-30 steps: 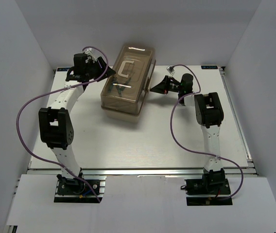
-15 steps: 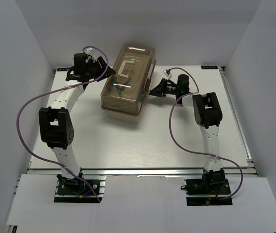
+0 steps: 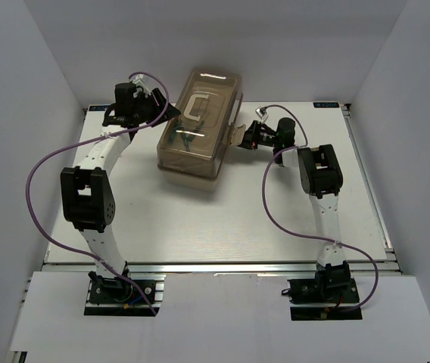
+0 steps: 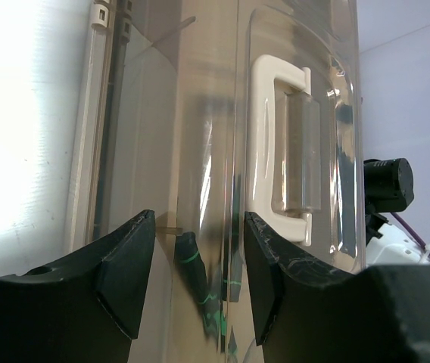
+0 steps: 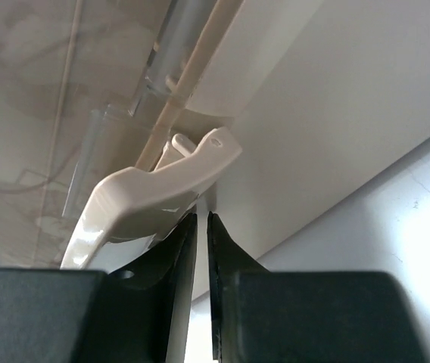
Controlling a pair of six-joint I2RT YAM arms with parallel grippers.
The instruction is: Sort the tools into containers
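While the white table [image 3: 200,227] takes up most of the top view, the beige toolbox [image 3: 188,175] sits toward its far side, slightly left of centre and turned a little askew. Its translucent brown lid [image 3: 216,85] is down over the body, so the containers lie folded away beneath it.

Both arms reach forward to the box, one on each flank. The left arm [image 3: 86,197] bends in from the left, and the right arm [image 3: 322,181] comes in from the right.

At the box's far left corner, the left gripper [image 4: 198,227] has its jaws partly open, and the side wall of the lid shows in the gap between them. Whether the fingers touch the plastic cannot be told.

Against the right side, the right gripper [image 5: 202,215] has its jaws drawn narrow, with only a thin slit left between the fingers.

On top of the lid, the pale carrying handle [image 4: 264,151] lies flat in its recess.

Swung outward from the right wall, the beige latch [image 5: 154,193] rests with its lower edge right at the right gripper's fingertips. Whether they pinch it cannot be told.

Through the brown plastic, the tools [image 4: 200,280] show as dark shafts with green marks lying inside the closed box. Their separate compartments cannot be made out.
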